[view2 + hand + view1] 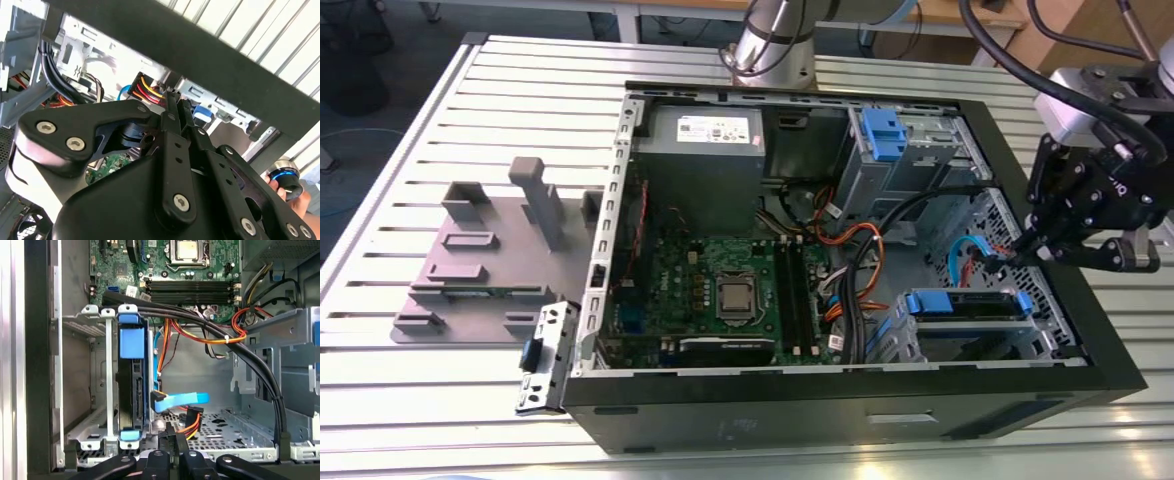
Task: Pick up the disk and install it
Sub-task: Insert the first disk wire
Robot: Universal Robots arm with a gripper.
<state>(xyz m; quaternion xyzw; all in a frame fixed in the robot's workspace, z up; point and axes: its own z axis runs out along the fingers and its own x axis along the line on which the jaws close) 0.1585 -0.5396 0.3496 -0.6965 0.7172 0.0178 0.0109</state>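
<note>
- Exterior view: I see the open computer case [854, 400] lying on the slatted metal surface [427, 420]. The arm comes in from the exterior view's right. Its tool [1021, 252] dips inside the case's right wall, and the fingers look together.
- The disk [967, 303] sits in the drive cage [907, 345] at the near right corner of the case, just near of the tool. Its blue rail faces up.
- A grey fixture [494, 250] stands on the surface at the exterior view's left, well apart from the tool.
- First wrist view: the disk [131, 340] shows edge-on, seated between the metal walls of the drive cage [107, 390]. A blue flat cable [182, 400] lies loose beside it.
- The tool [172, 436] has its two thin fingers nearly together. It is just beside a plug with red, yellow and orange wires [192, 420]. I cannot tell whether it pinches anything.
- Second wrist view: the tool [175, 102] is again nearly together, its tips next to the plug with red, yellow and orange wires [147, 91].
- Beyond the case wall, a person's hand [300, 202] rests by a round black knob [281, 176] with a blue ring.
</note>
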